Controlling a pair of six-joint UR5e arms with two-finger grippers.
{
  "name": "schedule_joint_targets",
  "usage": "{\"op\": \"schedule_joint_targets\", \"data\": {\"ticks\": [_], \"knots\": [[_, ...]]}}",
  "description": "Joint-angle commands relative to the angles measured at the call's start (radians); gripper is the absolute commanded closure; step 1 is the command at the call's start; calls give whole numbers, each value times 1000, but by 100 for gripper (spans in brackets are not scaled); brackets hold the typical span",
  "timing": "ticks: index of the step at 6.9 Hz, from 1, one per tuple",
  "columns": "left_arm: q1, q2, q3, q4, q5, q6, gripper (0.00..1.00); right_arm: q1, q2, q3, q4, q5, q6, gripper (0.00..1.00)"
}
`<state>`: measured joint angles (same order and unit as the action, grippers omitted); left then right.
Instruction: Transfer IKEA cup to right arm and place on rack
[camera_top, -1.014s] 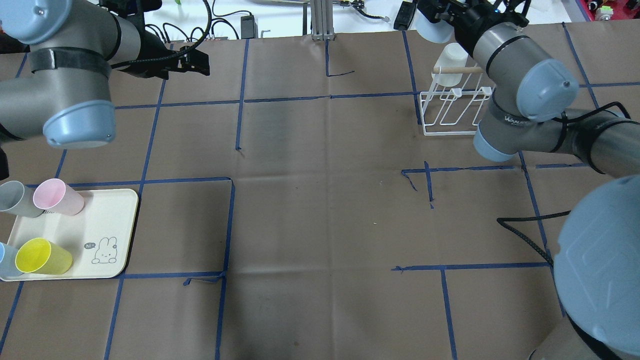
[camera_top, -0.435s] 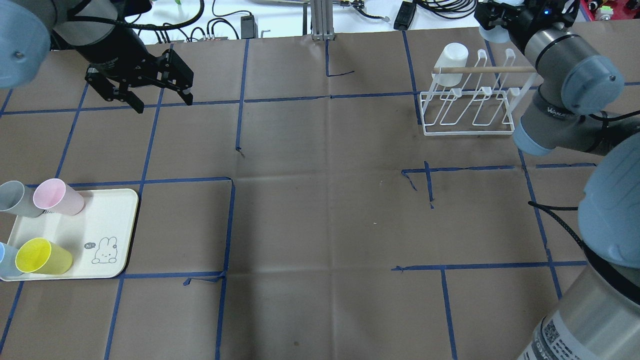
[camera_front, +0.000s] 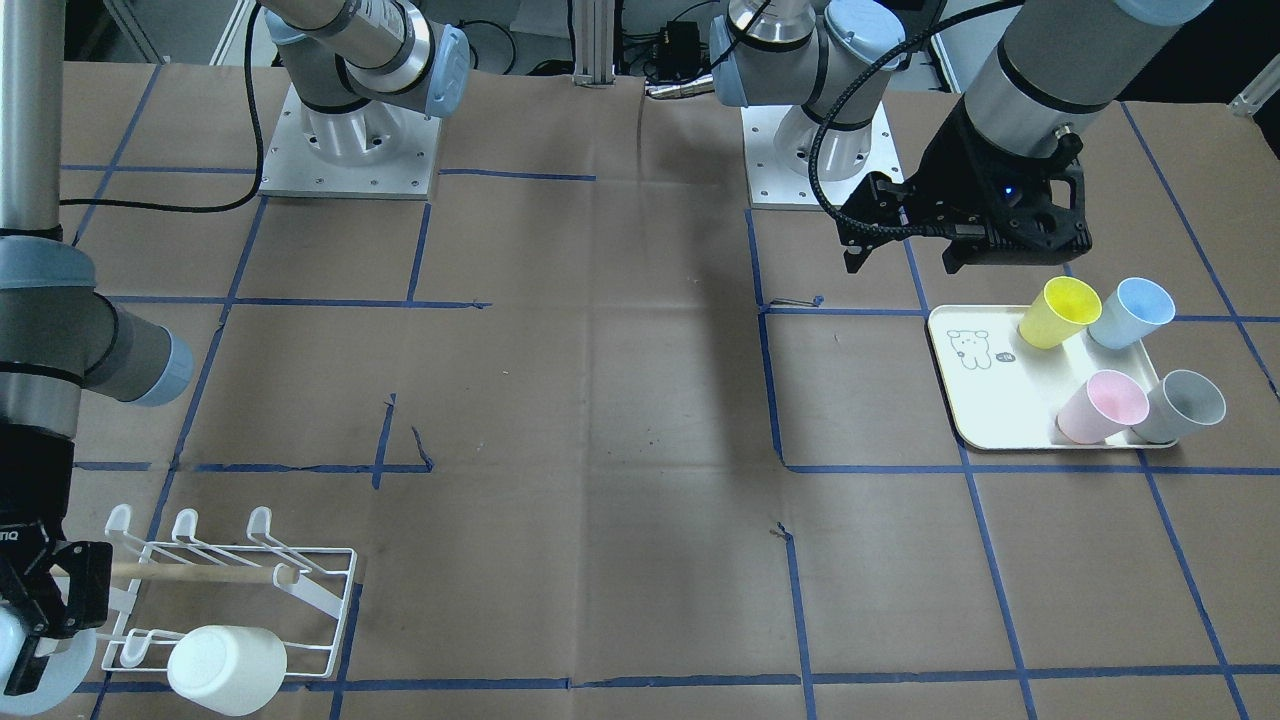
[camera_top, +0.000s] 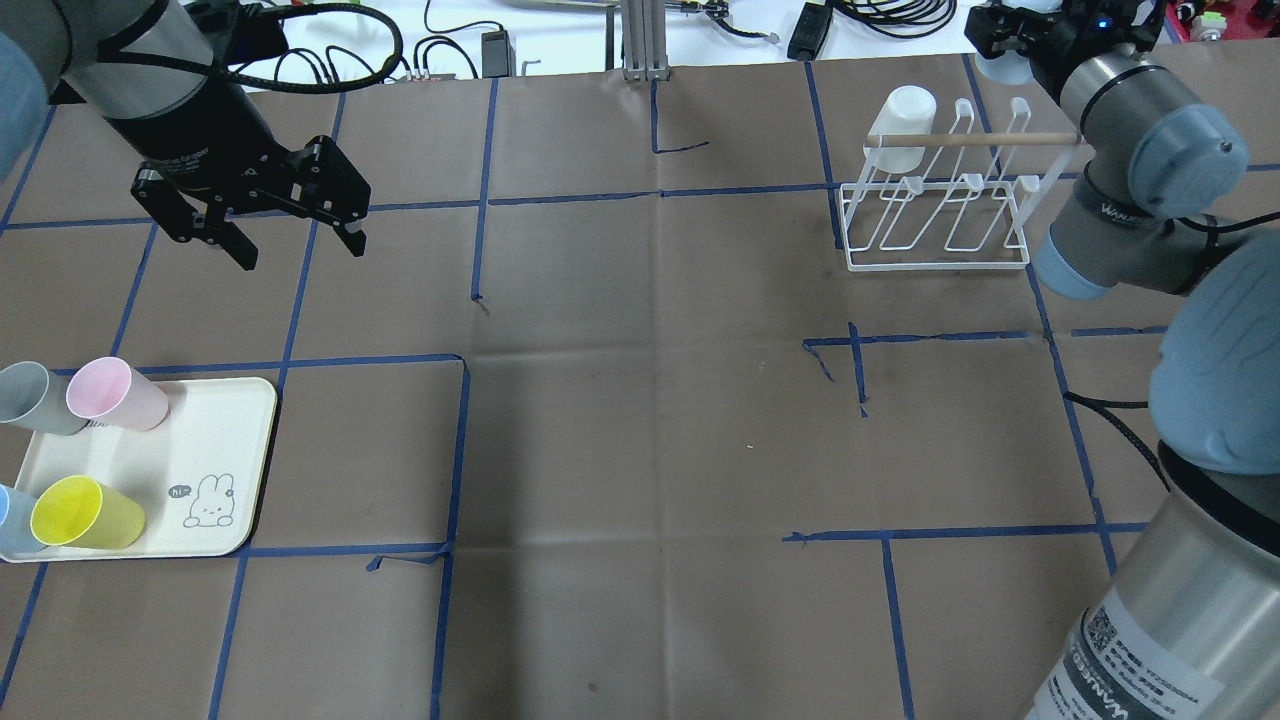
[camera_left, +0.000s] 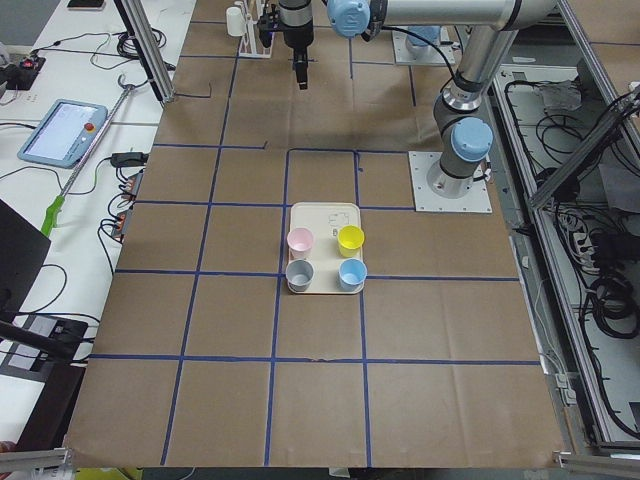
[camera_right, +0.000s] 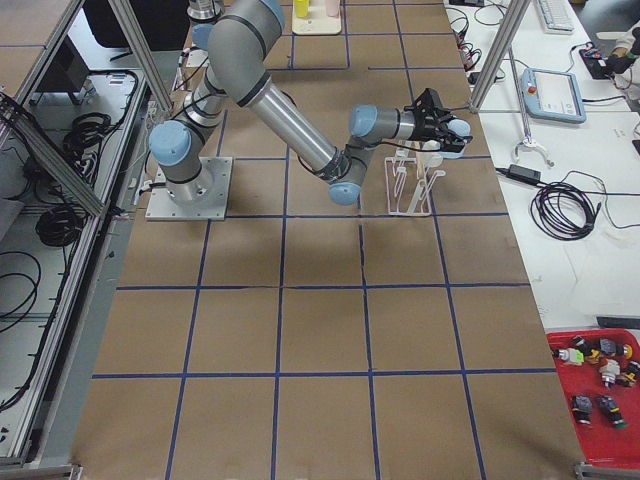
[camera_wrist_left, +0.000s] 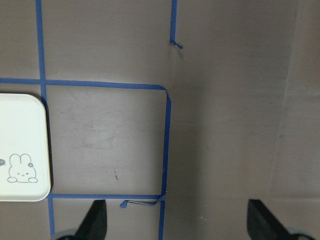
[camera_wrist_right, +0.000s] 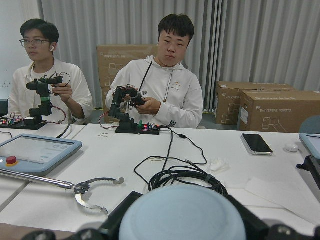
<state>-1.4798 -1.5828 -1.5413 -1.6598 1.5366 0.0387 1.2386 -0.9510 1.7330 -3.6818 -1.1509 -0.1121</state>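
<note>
My right gripper is shut on a pale blue IKEA cup, held past the far right end of the white wire rack. In the right wrist view the cup's round base fills the bottom. The front-facing view has that gripper and cup just left of the rack. A white cup hangs on the rack's far left prong. My left gripper hovers open and empty over the table, beyond the tray. Its fingers are spread wide.
The cream tray holds a pink cup, a grey cup, a yellow cup and a blue cup. Blue tape lines cross the brown table cover. Two people sit at a white bench beyond the table's far edge.
My right arm has carried the pale blue cup rightward from over the rack's left end to beyond its right end. My left arm has swung nearer, toward the tray, its gripper staying open.
</note>
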Motion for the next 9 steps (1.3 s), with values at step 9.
{"op": "schedule_joint_targets", "data": {"ticks": [9], "knots": [[-39,-57,18,123,3,-10,1,-45,54,46,-12,-6,-26,87]]}}
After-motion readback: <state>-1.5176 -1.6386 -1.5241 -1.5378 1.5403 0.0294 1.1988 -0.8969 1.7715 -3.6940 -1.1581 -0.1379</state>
